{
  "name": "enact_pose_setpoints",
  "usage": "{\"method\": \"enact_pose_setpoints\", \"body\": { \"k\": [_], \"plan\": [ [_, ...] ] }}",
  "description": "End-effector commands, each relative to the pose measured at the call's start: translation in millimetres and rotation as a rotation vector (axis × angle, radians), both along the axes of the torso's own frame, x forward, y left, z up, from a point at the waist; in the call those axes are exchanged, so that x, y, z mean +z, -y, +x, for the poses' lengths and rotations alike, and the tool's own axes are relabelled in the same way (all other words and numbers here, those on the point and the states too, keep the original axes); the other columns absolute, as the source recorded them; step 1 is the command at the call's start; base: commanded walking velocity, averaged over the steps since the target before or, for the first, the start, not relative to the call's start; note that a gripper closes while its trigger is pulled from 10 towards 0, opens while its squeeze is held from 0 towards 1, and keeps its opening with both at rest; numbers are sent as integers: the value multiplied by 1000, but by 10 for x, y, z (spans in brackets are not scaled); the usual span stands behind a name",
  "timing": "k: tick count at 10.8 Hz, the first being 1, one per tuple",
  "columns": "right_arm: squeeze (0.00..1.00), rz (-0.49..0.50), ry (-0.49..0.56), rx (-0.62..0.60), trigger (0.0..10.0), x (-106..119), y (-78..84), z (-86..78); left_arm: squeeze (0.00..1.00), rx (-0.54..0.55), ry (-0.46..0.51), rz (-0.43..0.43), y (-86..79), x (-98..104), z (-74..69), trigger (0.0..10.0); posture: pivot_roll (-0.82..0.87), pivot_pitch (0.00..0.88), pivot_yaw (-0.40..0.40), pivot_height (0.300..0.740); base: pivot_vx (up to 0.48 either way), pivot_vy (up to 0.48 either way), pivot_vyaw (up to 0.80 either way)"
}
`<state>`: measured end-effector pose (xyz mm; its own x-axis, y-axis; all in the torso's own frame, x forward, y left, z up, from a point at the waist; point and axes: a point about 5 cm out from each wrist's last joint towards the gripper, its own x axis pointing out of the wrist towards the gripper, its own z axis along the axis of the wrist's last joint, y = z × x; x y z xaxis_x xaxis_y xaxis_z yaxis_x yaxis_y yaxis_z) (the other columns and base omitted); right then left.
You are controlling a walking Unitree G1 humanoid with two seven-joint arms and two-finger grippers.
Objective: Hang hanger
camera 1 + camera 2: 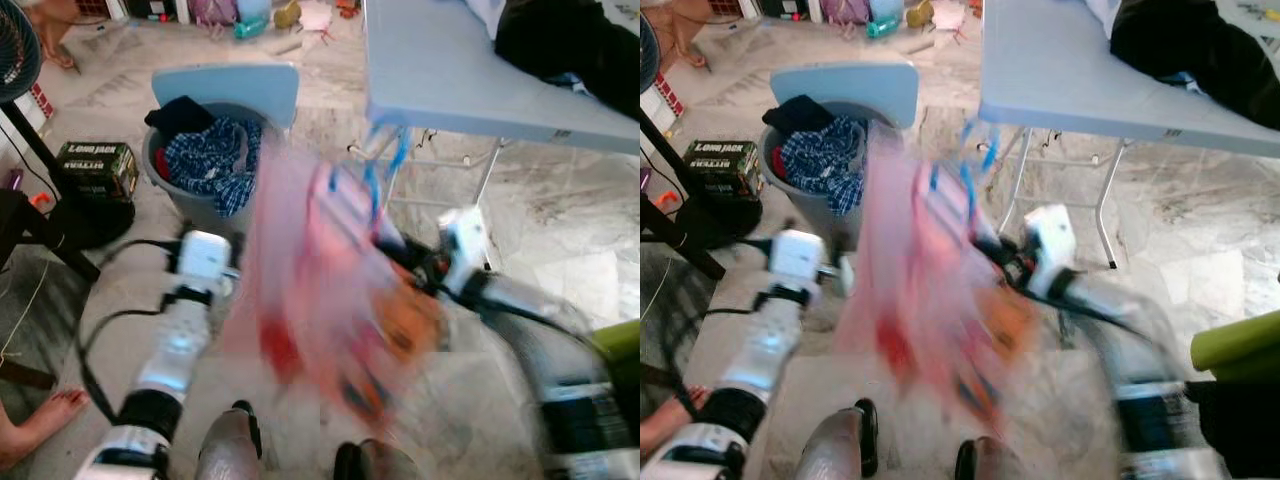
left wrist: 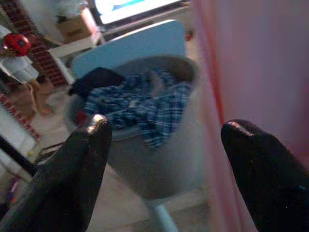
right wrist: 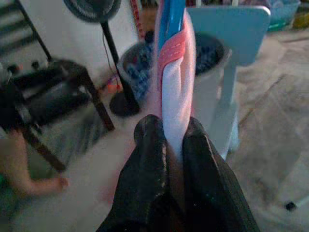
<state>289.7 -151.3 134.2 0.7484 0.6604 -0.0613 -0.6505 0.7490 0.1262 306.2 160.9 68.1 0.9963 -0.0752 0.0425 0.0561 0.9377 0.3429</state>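
A pink garment hangs on a blue hanger in front of me, smeared by motion blur in the eye views. My right gripper is shut on the garment's pink and white cloth just below the hanger's shoulder. The hanger's blue top rises near the table's edge. My left gripper stands open beside the garment's left side, with nothing between its fingers, and faces the laundry basket.
A grey laundry basket full of plaid and dark clothes stands ahead on the left, a light blue panel behind it. At the upper right is a folding table with black cloth. A fan stand, a green box and a person's foot are at the left.
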Motion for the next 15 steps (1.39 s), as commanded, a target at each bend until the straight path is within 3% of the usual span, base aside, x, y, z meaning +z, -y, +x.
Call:
{"method": "enact_pose_setpoints", "body": {
  "k": [1, 2, 5, 7, 9, 11, 15],
  "plan": [
    [0, 11, 39, -109, 10000, -18, 42, -24, 0, -13, -19, -1, 7, -48, -59, 10000, 22, 156, -78, 740, 0, 0, 0],
    [0, 60, 13, -235, 10000, -135, 29, -73, 0, -7, -40, -15, -14, -95, -107, 10000, 21, 160, -73, 740, 0, 0, 0],
    [0, 46, -23, -390, 10000, -318, 48, -207, 0, 20, -71, -44, -138, -130, -145, 10000, 9, 168, -64, 740, 0, 0, -800],
    [0, 65, -57, -472, 10000, -337, 132, -196, 0, 24, -76, -12, -154, -100, -65, 10000, 3, 176, -67, 740, 0, 0, -800],
    [0, 83, -46, -455, 10000, -287, 62, -193, 0, 11, -68, -9, -102, -45, 29, 10000, -10, 184, -69, 740, 0, 0, -400],
    [0, 54, -30, -332, 10000, -300, -127, -271, 0, -4, -61, -16, -66, -7, 86, 10000, -8, 191, -62, 740, 0, 0, 0],
    [0, 62, -12, -333, 10000, -253, -134, -215, 0, -21, -43, -54, -72, 17, 90, 10000, -1, 182, -73, 740, 295, 0, 0]
  ]
}}
